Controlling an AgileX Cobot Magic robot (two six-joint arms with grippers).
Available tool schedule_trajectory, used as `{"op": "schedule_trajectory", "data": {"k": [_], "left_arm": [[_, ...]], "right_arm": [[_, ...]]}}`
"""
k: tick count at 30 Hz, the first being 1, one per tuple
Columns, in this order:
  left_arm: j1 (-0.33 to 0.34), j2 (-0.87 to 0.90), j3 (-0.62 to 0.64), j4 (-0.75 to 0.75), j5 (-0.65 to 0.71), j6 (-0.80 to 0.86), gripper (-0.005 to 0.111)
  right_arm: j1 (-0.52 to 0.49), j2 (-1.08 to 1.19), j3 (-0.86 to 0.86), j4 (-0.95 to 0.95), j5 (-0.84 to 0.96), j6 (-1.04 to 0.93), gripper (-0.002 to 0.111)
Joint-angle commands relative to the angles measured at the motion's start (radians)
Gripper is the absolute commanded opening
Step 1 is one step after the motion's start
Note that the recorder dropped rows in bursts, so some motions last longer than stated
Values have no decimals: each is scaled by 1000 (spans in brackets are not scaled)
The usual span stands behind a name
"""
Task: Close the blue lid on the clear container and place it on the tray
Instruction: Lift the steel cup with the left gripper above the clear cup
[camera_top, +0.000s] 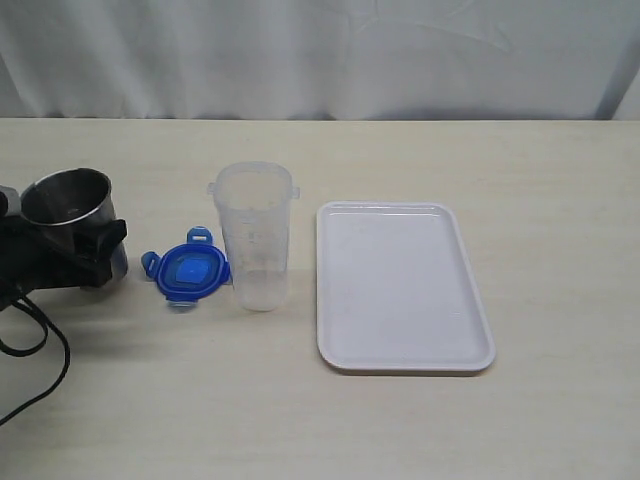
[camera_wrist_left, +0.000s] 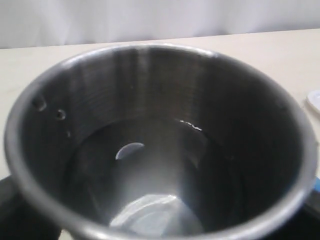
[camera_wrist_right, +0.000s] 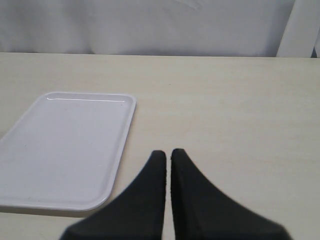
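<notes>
Beige table (camera_top: 320, 420) | left tool (camera_top: 80, 255) grasping steel cup (camera_top: 65, 195), upright, table's left | right tool (camera_wrist_right: 167, 157) clenched, raised in front of tray (camera_wrist_right: 65, 145)

No word, number or brand can be read in any view. The clear container (camera_top: 254, 235) has faint printed marks on its wall, but they are too pale and small to read. The blue lid (camera_top: 187, 270) shows a lighter patch in its middle, with no legible letters.
</notes>
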Motion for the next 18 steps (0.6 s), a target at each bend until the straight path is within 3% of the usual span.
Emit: {"op": "schedule_trajectory", "data": {"k": [1,6,11,18], "left_arm": [[-8,-41,-6,3,-65,-27,0],[-8,-61,-41,44,-28,-56,0],[-8,-70,-117,58,127,-97,0],[-8,-78,-169,106,117,-153,0]], "right_arm": [[2,-5,2,1,-3,-4,4],[2,-5,2,1,-3,-4,4],[2,-5,2,1,-3,-4,4],[2,-5,2,1,-3,-4,4]]}}
